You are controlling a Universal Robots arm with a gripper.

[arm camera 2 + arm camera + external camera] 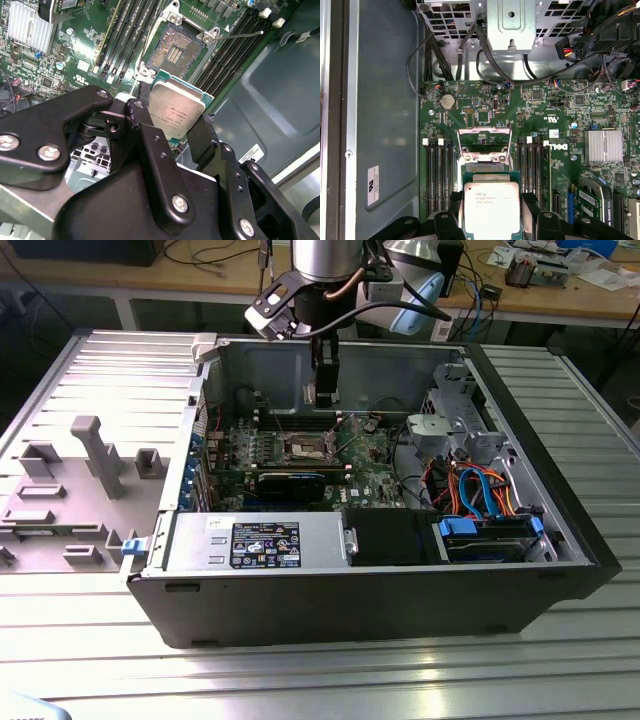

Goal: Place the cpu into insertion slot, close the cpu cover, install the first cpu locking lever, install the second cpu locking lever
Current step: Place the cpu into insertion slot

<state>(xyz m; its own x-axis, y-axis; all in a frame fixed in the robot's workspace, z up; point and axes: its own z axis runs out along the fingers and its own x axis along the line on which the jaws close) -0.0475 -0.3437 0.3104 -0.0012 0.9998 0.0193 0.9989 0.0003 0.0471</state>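
Currently: cpu (491,207), likely light, stiff, fragile; clamped by opposite edges in part-open gripper (174,120), near uncovered insertion slot (175,50).

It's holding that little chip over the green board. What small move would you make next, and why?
Probably ease the cpu closer to the insertion slot, keeping it level. The fingers grip it by two edges, the slot lies open and bare, and the cpu hangs apart from it, not yet seated.
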